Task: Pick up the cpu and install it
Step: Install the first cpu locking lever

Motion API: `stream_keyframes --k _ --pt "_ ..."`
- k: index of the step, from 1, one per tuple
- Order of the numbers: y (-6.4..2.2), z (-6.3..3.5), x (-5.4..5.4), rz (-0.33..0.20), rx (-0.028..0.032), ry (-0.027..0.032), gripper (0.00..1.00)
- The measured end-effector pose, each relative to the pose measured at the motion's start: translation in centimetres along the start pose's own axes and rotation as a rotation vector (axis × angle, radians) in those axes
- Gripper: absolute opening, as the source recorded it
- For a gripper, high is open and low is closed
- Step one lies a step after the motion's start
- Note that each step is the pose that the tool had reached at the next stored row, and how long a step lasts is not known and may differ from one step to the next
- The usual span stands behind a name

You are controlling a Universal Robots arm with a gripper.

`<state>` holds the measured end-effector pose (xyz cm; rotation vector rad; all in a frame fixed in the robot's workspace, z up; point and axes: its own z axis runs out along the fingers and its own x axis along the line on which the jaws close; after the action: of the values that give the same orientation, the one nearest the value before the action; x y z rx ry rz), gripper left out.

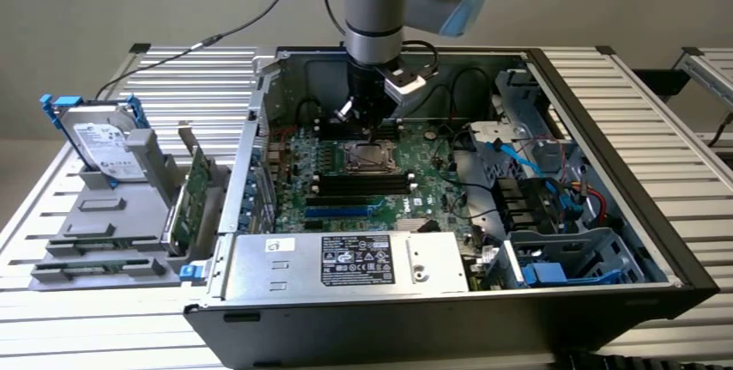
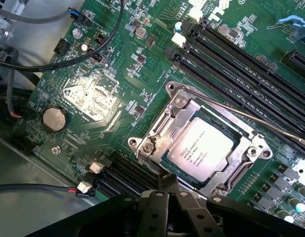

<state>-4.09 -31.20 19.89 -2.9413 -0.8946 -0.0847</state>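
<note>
Item: cpu (image 2: 206, 148), seated flat in our motherboard socket (image 2: 157, 129). Our gripper (image 2: 168, 190) directly above, fingers together, holding nothing.

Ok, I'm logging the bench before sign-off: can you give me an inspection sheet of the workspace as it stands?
Surface: slatted metal table, carrying an open computer case.
Job's things: cpu seated in the motherboard socket.
Clutter: hard drive with blue bracket and green circuit card on a grey stand at the exterior view's left.
Hand: hand shut, holding nothing, above the socket's edge.
Cables: black cables over the board; blue cable inside the case.
Surroundings: plain grey wall behind; another slatted metal rack at the exterior view's right edge.
</note>
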Motion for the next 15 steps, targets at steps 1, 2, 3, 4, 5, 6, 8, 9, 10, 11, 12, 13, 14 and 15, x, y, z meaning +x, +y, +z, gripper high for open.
stream_keyframes --k 1,2,3,4,5,6,8,9,10,11,12,13,14,15 --pt "0.0 -0.01 0.0 0.0 -0.0023 -0.0016 0.11" --pt "0.01 -0.02 -0.01 0.0 -0.0042 -0.0031 0.11" --pt "0.01 -0.02 -0.01 0.0 -0.0061 -0.0045 0.11" --pt "0.01 -0.02 -0.01 0.0 -0.0072 -0.0053 0.11" --pt "0.0 -0.02 -0.01 0.0 -0.0076 -0.0055 0.11" --pt "-0.01 -0.03 0.0 0.0 -0.008 -0.0059 0.11" --pt "-0.03 -0.03 0.02 0.0 -0.008 -0.0061 0.11" --pt "-0.03 -0.03 0.04 0.0 -0.008 -0.006 0.11" --pt "-0.03 -0.03 0.06 0.0 -0.0079 -0.0061 0.11" --pt "-0.02 -0.03 0.08 0.0 -0.0077 -0.0061 0.11" --pt "0.0 -0.02 0.12 0.0 -0.0076 -0.0061 0.11" --pt "0.02 -0.02 0.16 0.0 -0.0075 -0.0061 0.11" --pt "0.05 -0.02 0.19 0.0 -0.0073 -0.0061 0.11" --pt "0.07 -0.02 0.23 0.0 -0.0072 -0.0062 0.11"
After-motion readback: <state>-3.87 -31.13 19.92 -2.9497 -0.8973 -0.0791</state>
